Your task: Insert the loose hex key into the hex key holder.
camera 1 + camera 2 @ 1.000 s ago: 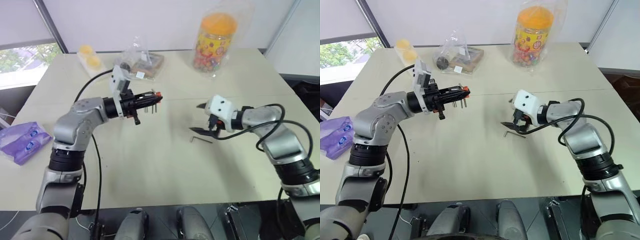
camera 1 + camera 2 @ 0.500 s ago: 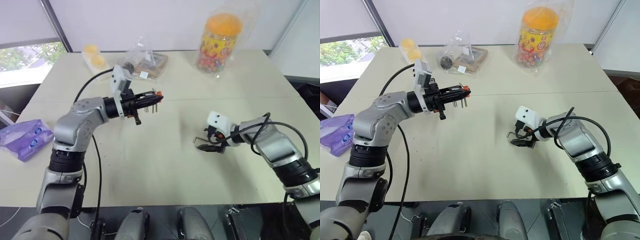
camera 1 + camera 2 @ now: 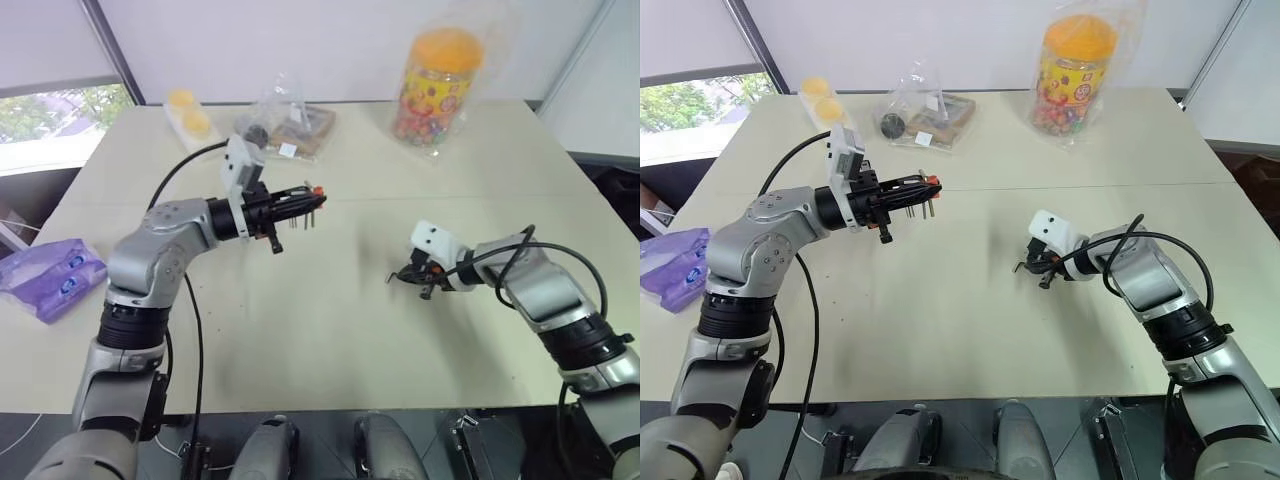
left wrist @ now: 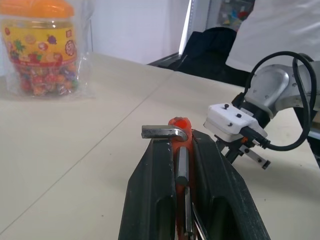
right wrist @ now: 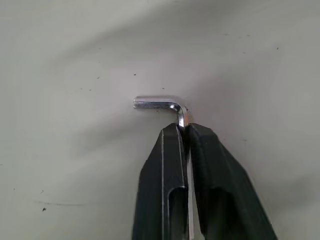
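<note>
My right gripper (image 5: 184,131) is pinched on the loose hex key (image 5: 162,105) low at the table (image 3: 300,330), probably touching it; left gripper (image 4: 182,142) (raised, near mid-view) clamps the hex key holder (image 4: 179,125).

The two head views look forward and down over the table (image 3: 330,330) from above, sharing both arms and the candy jar (image 3: 433,75) at upper right. The left wrist view looks level along its fingers toward the right arm. The right wrist view looks down close onto the tabletop.
</note>
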Motion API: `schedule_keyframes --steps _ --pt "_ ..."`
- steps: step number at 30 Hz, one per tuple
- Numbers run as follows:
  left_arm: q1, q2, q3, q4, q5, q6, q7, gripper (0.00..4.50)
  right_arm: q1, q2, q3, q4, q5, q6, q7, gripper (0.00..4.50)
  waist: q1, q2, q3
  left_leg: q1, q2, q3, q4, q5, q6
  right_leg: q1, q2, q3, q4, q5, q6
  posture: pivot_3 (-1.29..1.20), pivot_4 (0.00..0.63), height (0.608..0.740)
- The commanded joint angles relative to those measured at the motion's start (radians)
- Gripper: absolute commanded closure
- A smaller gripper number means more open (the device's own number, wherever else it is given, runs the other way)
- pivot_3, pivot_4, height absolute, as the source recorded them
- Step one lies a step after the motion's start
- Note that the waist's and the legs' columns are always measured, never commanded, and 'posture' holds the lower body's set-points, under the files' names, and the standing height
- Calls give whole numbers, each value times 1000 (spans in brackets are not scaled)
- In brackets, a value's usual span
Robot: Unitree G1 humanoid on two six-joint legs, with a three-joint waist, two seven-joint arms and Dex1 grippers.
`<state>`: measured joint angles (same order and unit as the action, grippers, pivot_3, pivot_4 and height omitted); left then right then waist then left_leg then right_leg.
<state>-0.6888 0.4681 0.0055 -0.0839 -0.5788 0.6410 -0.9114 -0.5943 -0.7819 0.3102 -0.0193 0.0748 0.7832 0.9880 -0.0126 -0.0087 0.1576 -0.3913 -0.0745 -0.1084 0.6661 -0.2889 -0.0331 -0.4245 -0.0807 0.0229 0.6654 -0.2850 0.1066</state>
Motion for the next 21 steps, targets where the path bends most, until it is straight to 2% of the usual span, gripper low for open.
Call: schedule_keyframes --steps 1,3,7,11,17,21 --pt "-8 6 8 -32 -3 -15 2 4500 10 39 -48 -28 6 -38 -54 4443 -1 0 0 0 0 0 0 0 0 0 0 0 0 0 0 0 150 740" --pt "-11 1 7 -26 -1 -18 4 4500 18 111 -135 -37 44 -138 -121 4443 -4 0 0 0 0 0 0 0 0 0 0 0 0 0 0 0 150 740" --pt "-16 -10 3 -15 5 -24 11 4500 -4 315 -336 -18 103 -320 -353 4443 -5 0 0 0 0 0 -2 0 0 -2 1 1 1 0 0 0 150 740" --pt "-24 -21 2 -10 5 -23 19 4500 -61 492 -453 -83 184 -354 -539 4443 -1 0 0 0 0 0 -1 0 0 -2 0 0 1 0 0 0 150 740" --pt "-35 -24 0 13 8 -27 22 4500 -95 680 -495 -194 383 -363 -581 4443 -7 0 0 0 0 -1 -2 0 0 -2 0 0 1 0 0 0 150 740" --pt "-51 -31 -4 34 15 -36 25 4500 -109 757 -468 -172 427 -421 -575 4443 -9 0 0 0 0 -1 -2 0 0 -2 1 0 2 0 0 0 150 740"
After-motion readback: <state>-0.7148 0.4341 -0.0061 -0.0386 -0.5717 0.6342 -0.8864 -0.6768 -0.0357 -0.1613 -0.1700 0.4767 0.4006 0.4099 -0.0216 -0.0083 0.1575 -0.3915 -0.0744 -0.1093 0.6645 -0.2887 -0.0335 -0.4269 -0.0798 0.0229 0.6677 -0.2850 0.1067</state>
